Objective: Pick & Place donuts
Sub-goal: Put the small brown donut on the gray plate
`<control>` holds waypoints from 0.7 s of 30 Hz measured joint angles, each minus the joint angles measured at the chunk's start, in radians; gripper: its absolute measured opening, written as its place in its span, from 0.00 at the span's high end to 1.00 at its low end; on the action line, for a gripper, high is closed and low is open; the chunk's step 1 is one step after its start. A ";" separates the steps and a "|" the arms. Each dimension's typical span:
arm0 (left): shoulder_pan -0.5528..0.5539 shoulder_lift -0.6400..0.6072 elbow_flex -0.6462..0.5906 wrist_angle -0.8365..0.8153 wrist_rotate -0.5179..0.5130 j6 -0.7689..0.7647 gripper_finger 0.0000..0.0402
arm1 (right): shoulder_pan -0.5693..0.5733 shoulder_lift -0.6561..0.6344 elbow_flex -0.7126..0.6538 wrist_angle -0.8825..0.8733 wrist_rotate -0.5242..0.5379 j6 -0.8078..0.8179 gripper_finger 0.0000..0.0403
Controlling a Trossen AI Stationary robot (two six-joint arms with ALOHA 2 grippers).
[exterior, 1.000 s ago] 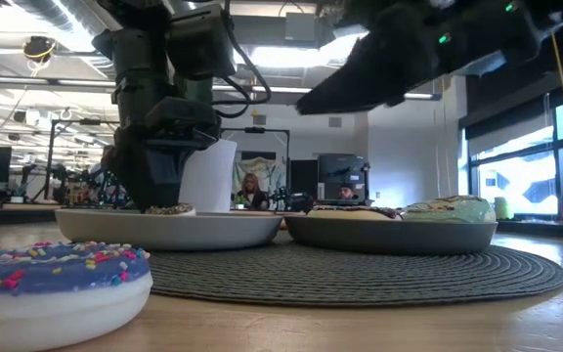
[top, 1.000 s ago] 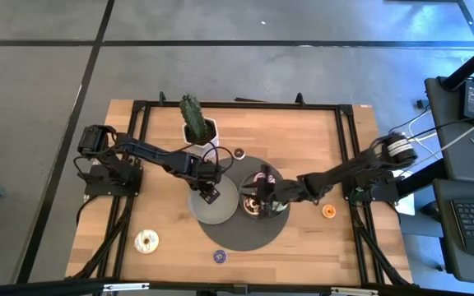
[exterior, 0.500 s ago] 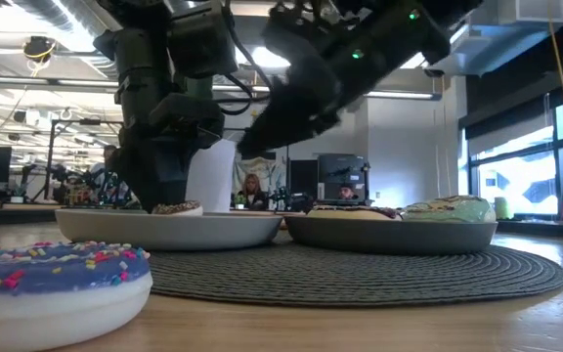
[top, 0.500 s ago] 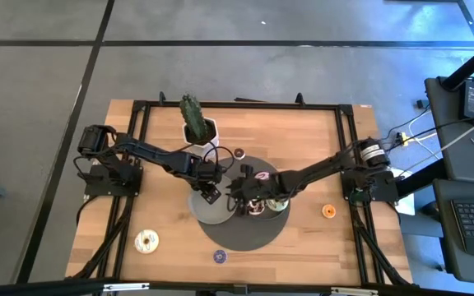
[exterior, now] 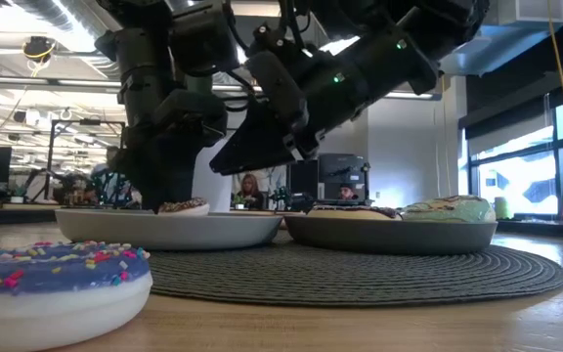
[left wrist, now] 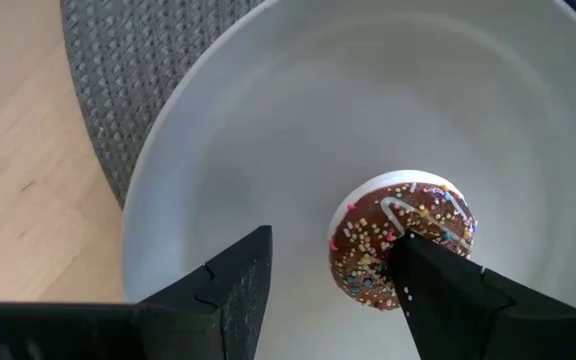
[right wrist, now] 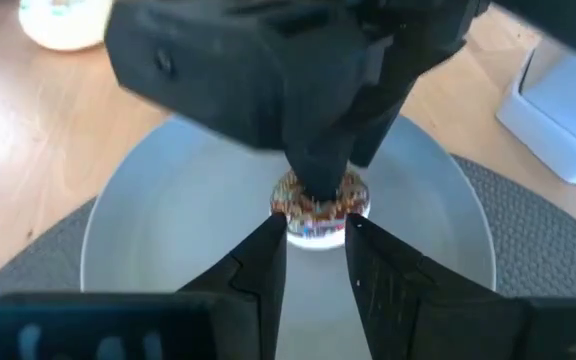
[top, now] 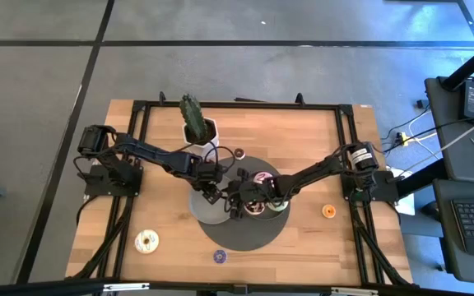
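Wooden table (top: 303,131) under both spread tools (left wrist: 328,285) (right wrist: 316,250) over a plate's (left wrist: 268,130) brown donut (left wrist: 403,240).

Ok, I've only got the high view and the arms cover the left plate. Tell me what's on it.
Observer: One brown donut with sprinkles lies on the left plate.
Operator: Give me the left gripper's state.
Observer: The left gripper is open, the donut at one fingertip, not clamped.
Operator: Now the right gripper.
Observer: The right gripper hangs over the same plate, pointed at that donut, holding nothing.
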 joint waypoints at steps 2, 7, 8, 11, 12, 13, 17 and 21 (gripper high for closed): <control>0.000 0.000 0.000 0.009 0.003 0.000 0.52 | 0.000 0.004 0.001 0.013 0.000 -0.003 0.73; 0.000 0.000 0.000 0.019 0.022 0.001 0.52 | -0.004 0.011 0.001 0.021 0.000 -0.020 0.73; 0.000 0.000 0.000 0.019 0.021 0.000 0.52 | -0.007 0.013 0.000 0.018 0.000 -0.023 0.73; 0.000 0.000 0.000 0.019 0.019 0.000 0.52 | -0.015 0.033 0.001 0.047 -0.001 -0.025 0.73; 0.000 0.000 0.000 0.019 0.018 0.000 0.52 | -0.017 0.041 0.000 0.054 -0.002 -0.025 0.73; 0.000 0.000 0.000 0.018 0.018 0.000 0.52 | -0.017 0.054 0.000 0.078 -0.010 -0.025 0.73; 0.000 0.000 0.000 0.017 0.017 -0.003 0.52 | -0.017 0.107 0.032 0.090 -0.035 -0.033 0.73; 0.000 0.000 0.000 0.014 0.016 -0.007 0.52 | -0.017 0.153 0.094 0.058 -0.038 -0.056 0.73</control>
